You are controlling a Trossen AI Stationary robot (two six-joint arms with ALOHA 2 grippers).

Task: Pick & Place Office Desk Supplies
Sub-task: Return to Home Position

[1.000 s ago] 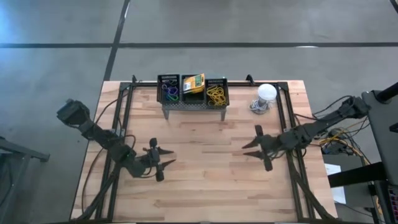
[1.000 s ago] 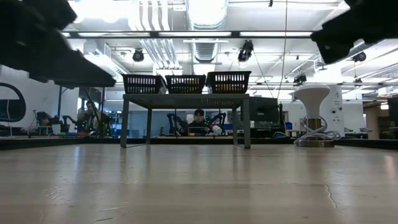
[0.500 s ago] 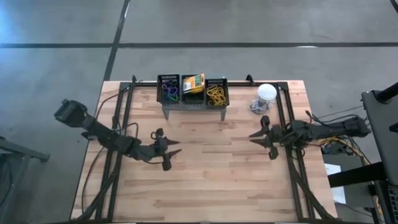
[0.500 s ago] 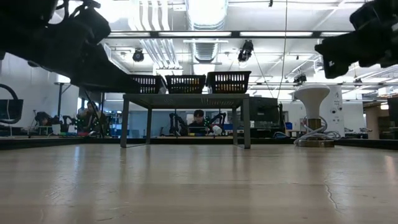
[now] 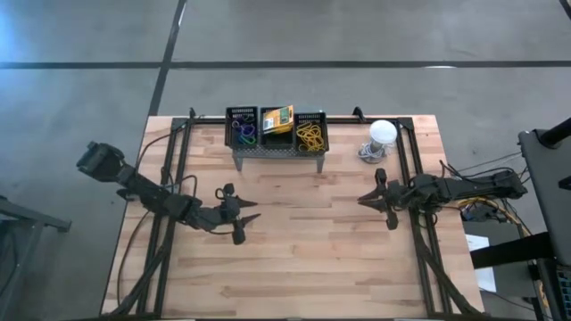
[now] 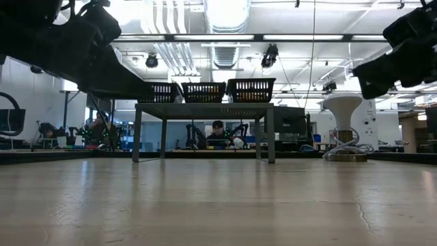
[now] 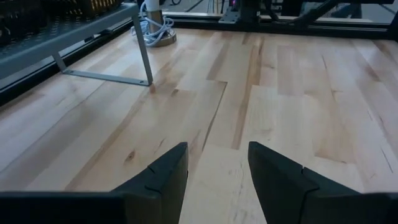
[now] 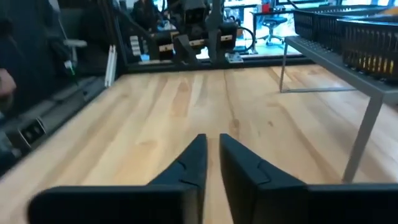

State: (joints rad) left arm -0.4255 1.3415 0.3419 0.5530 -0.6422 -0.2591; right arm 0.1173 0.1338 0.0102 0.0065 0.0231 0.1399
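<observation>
Since a second ago, both dark arms have shifted slightly. The left gripper (image 7: 217, 147) has its fingers apart, the right gripper (image 8: 212, 137) nearly together. Three small black mesh baskets (image 5: 242, 111) on the grey perforated metal stand (image 5: 277, 152) hold coloured loops (image 5: 244, 132), yellow-green crayon boxes (image 5: 277, 119) and thin yellow bands (image 5: 310, 135).

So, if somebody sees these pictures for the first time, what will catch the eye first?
First the grey perforated stand at the far edge of the table, carrying three black mesh baskets with coloured loops, yellow-green crayon boxes and yellow bands inside. Then, above the wood, the dark left end effector, open and empty, and the right end effector opposite it. A white dome-shaped object stands at the far right.
</observation>
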